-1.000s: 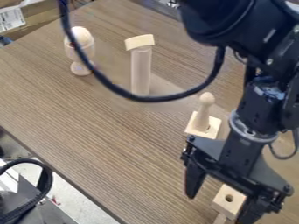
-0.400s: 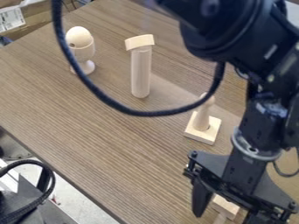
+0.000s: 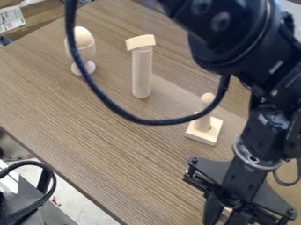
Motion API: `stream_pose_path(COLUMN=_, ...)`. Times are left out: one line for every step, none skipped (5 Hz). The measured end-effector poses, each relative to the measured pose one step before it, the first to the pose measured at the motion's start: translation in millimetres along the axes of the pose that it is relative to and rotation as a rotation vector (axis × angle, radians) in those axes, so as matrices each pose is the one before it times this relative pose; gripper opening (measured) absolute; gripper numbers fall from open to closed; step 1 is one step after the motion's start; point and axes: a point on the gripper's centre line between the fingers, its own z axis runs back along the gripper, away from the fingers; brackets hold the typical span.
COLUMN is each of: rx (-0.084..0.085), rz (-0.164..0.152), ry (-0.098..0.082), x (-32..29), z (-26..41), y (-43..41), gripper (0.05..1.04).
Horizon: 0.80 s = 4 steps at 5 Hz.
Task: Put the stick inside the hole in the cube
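At the bottom right of the camera view is the black gripper (image 3: 226, 214), pointing down over the table and cut off by the lower edge. A small patch of pale wood (image 3: 224, 213) shows within the gripper's outline. Most of that wooden piece is hidden by the gripper or lies past the edge, so I cannot tell whether it is the cube or the stick. No hole can be seen on it.
Behind the gripper, a round-headed peg stands on a square wooden base (image 3: 203, 133). Farther back are a wooden cylinder with a curved top block (image 3: 141, 72) and an egg in a cup (image 3: 84, 50). A black cable loops above the table (image 3: 111, 162).
The gripper has moved down toward the bottom edge and its outline has narrowed. The holed block and the thin stick below it, visible before, are now mostly hidden.
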Motion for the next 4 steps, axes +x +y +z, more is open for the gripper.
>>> stream_pose_path(rx=0.0110, rz=-0.0222, ry=-0.0147, x=5.35, z=6.26, y=-0.70, gripper=0.111)
stream_pose_path(rx=-0.0243, rz=-0.0195, ry=-0.0310, x=18.66, z=18.26, y=-2.85, gripper=0.110)
stream_pose_path(rx=-0.0167, rz=-0.0093, ry=0.0259, x=16.94, z=6.45, y=-0.20, gripper=0.110)
stream_pose_path(rx=-0.0072, rz=-0.0123, ry=0.0229, x=6.05, z=-4.10, y=-0.33, gripper=0.110)
